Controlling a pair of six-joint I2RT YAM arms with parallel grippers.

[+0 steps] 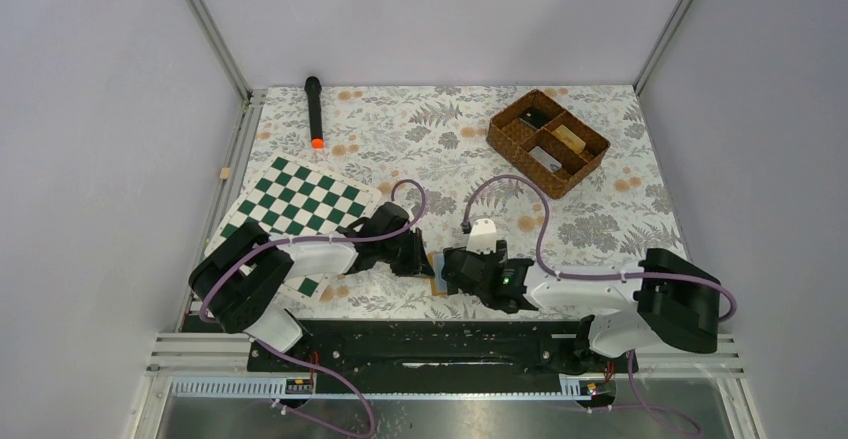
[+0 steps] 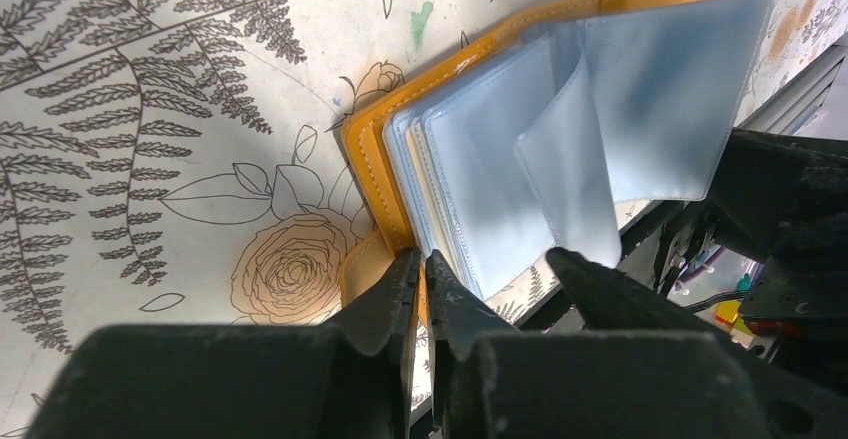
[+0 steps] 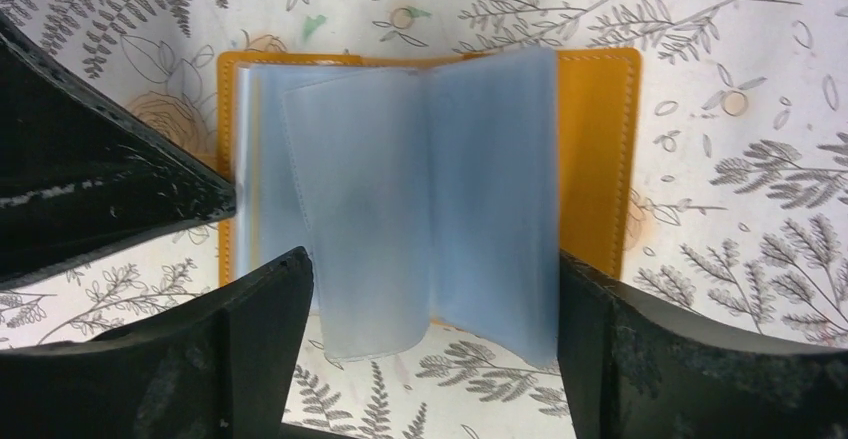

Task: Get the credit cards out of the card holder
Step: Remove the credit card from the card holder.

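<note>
The orange-tan card holder point(image 3: 596, 139) lies open on the floral cloth near the table's front edge, small between both grippers in the top view point(image 1: 437, 272). Its frosted plastic sleeves point(image 3: 430, 189) fan upward and look blurred. The credit cards stay hidden; only a pale edge shows among the sleeves point(image 2: 500, 179). My left gripper point(image 2: 425, 259) is shut on the edge of the holder's left cover point(image 2: 372, 159). My right gripper point(image 3: 432, 279) is open, its fingers standing either side of the raised sleeves' near edge without touching them.
A brown wicker compartment basket point(image 1: 548, 142) stands at the back right. A green-and-white chequered mat point(image 1: 300, 209) lies under the left arm. A black stick with an orange tip point(image 1: 314, 111) lies at the back left. The metal rail point(image 1: 450, 344) runs just in front of the holder.
</note>
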